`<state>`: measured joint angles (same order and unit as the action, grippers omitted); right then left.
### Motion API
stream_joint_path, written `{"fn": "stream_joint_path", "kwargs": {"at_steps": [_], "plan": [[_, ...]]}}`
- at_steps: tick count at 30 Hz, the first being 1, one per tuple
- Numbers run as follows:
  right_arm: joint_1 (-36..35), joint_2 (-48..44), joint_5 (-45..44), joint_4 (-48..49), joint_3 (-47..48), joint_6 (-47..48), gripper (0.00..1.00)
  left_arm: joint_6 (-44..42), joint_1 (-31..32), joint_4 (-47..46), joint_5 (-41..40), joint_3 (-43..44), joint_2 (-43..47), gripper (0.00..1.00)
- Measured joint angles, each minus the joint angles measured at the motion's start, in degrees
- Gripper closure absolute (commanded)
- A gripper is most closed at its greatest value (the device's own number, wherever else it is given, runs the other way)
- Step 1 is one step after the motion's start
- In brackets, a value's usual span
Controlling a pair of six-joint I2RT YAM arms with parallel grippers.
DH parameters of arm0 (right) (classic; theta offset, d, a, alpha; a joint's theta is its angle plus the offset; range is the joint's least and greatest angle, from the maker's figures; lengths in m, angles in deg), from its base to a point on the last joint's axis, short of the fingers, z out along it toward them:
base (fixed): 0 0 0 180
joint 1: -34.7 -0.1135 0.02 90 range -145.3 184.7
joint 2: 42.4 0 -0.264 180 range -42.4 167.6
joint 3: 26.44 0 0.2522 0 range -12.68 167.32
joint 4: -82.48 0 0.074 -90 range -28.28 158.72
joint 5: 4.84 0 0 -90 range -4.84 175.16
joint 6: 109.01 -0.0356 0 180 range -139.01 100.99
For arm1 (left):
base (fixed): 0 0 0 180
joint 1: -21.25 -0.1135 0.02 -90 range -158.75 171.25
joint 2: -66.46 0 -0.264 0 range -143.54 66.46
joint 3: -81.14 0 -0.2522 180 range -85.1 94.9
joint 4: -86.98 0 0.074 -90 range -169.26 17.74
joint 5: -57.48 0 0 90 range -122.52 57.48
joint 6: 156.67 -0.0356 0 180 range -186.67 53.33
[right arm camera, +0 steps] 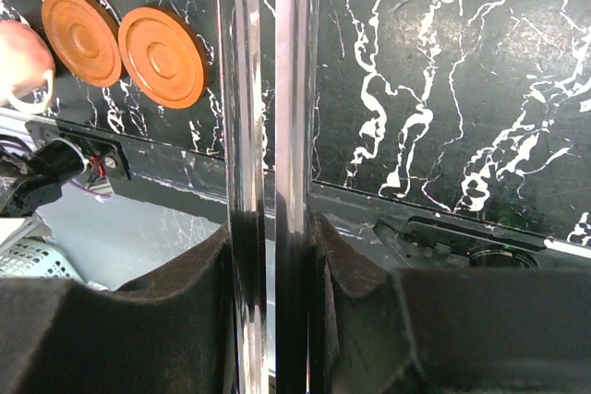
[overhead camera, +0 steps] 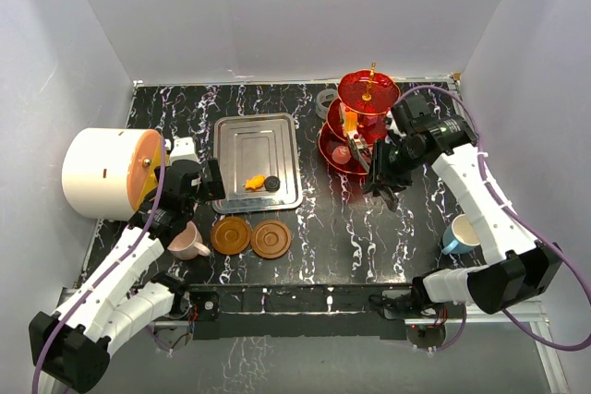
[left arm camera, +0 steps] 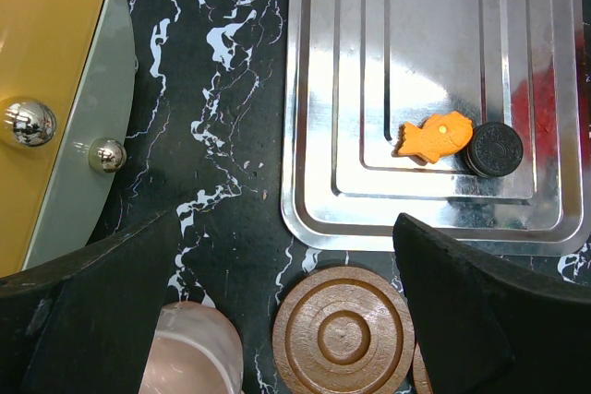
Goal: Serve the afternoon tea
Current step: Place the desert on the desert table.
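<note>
From above, the left gripper [overhead camera: 199, 182] hangs wide open and empty over the black marbled table [overhead camera: 369, 237], between the big white drum with an orange face [overhead camera: 106, 173] and the flat silver steel tray [overhead camera: 235, 136]. On the tray an orange fish-shaped sweet [overhead camera: 251, 183] lies just beside a black round biscuit [overhead camera: 271, 183]. Two brown round saucers [overhead camera: 231, 234] sit side by side in front of the tray, with the pink cup [overhead camera: 189, 244] to their left. The blue cup [overhead camera: 459, 234] stands by the right arm. The right gripper [overhead camera: 380, 177] is beside the lowest tier of the red see-through three-tier stand with gold stem [overhead camera: 367, 94].

The left wrist view shows its jaws spread over the fish sweet, the biscuit, one saucer and the pink cup.

The right wrist view shows its fingers [right arm camera: 185, 274] pinched on shiny silver metal tongs [right arm camera: 263, 89].
</note>
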<state>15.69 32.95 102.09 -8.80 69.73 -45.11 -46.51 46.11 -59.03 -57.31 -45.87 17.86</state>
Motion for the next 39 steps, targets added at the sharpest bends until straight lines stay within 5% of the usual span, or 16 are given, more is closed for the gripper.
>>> {"fn": "stream_joint_path", "kwargs": {"at_steps": [13, 26, 39], "plan": [[10.5, -0.4, 1.9, 1.3, 0.0, 3.2, 0.79, 0.0, 0.0, 0.0, 0.0, 0.0, -0.2, 0.01], [13.2, 2.0, 3.6, 7.4, -2.5, 3.8, 0.77, 0.0, 0.0, 0.2, -0.1, 0.0, -0.4, 0.01], [13.9, 3.5, 4.1, 10.3, -4.6, 4.5, 0.62, 0.0, 0.0, 0.2, -0.1, 0.0, -0.5, 0.01]]}}
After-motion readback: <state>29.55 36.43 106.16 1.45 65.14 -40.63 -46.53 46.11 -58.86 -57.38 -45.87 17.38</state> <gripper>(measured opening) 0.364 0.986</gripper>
